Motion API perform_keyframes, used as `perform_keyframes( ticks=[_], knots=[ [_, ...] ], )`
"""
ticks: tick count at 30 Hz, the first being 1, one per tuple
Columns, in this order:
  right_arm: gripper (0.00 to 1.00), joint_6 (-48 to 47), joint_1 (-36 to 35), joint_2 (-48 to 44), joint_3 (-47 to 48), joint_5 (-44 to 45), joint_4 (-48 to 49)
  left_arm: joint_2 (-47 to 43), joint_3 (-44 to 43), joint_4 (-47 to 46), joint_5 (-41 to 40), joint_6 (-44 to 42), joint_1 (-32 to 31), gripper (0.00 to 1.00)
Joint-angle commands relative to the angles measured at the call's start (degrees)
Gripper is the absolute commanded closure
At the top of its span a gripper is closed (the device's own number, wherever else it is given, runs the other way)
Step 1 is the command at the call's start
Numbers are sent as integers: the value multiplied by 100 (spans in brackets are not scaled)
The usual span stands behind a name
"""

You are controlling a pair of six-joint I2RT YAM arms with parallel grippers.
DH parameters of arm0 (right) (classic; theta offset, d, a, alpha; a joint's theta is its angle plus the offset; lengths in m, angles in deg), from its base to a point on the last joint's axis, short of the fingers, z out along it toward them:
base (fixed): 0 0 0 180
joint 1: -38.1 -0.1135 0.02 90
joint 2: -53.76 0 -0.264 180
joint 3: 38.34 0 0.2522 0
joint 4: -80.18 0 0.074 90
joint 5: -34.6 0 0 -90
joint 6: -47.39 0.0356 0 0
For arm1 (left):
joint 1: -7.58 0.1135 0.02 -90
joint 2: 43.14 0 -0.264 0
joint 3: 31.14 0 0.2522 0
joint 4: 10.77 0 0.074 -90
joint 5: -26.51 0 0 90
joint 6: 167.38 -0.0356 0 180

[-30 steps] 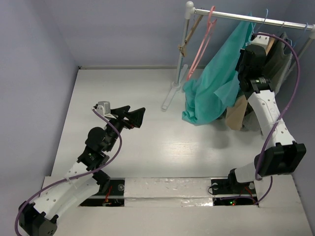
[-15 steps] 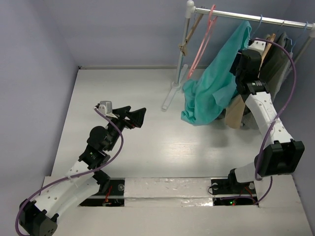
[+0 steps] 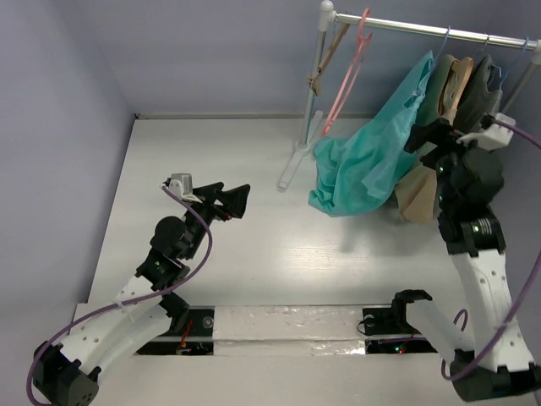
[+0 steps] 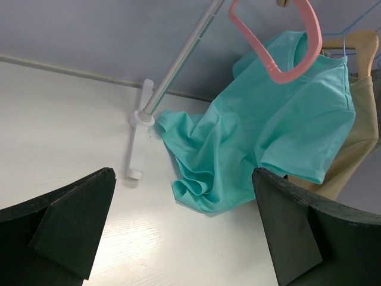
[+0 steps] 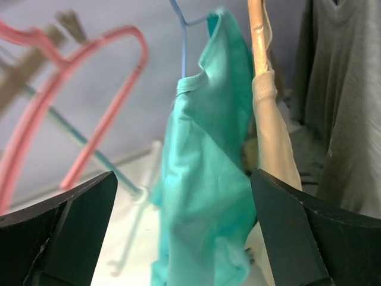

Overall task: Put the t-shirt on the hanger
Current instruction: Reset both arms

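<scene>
The teal t-shirt hangs from the rail on the thin light-blue hanger, and its lower part lies bunched on the table. In the right wrist view the t-shirt hangs under the hanger's blue hook. My right gripper is open just right of the shirt, with nothing between its jaws. My left gripper is open over the middle left of the table, well away from the t-shirt, and holds nothing.
A pink hanger and a brown wooden hanger hang at the rail's left end. A tan garment and a dark grey-green garment hang right of the t-shirt. The rack's pole and foot stand on the table.
My right gripper has opened, let go at the rail, and drawn back towards the near side. The t-shirt now hangs free on the hanger. The left arm has not moved.
</scene>
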Motion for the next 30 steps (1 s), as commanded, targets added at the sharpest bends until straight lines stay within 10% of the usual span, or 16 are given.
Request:
perform_keyframes(
  ticks=[1,12,30],
  knots=[
    [0,522,36,-646,-434,-794,0,14,-71,-295,-35,116,-27,1],
    [0,1041,36,-2808,-1815,-5380,517,-223,-607,161,423,643,-27,1],
    [0,215,36,-4471,-1604,-4963,-607,-1156,-1205,1488,45,485,-27,1]
  ],
)
